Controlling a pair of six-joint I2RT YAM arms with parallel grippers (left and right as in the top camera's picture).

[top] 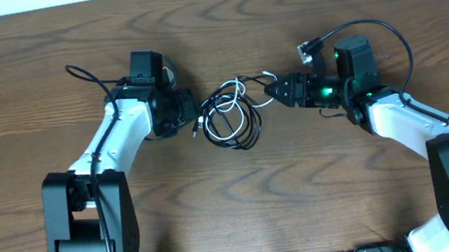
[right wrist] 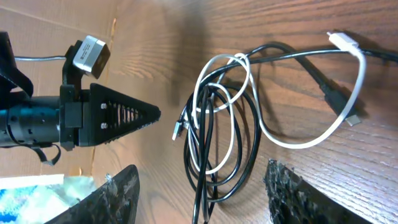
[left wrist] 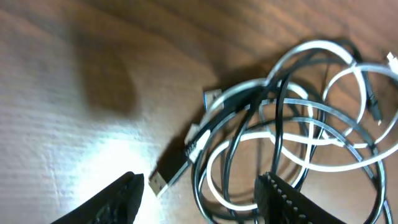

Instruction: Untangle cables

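Loosely coiled, the cables lie on the worktop between the two hands, just in front of each. The heap runs slantwise, from black loops nearer the left hand up to a white tail by the right hand. One black plug sticks out of the coil, its metal end aimed at the left hand. The white plug lies at the right hand's end of the heap. Both hands stand with fingers apart, gripping nothing.

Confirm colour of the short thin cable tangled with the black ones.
White; the short thin cable shows clearest in the right wrist view.
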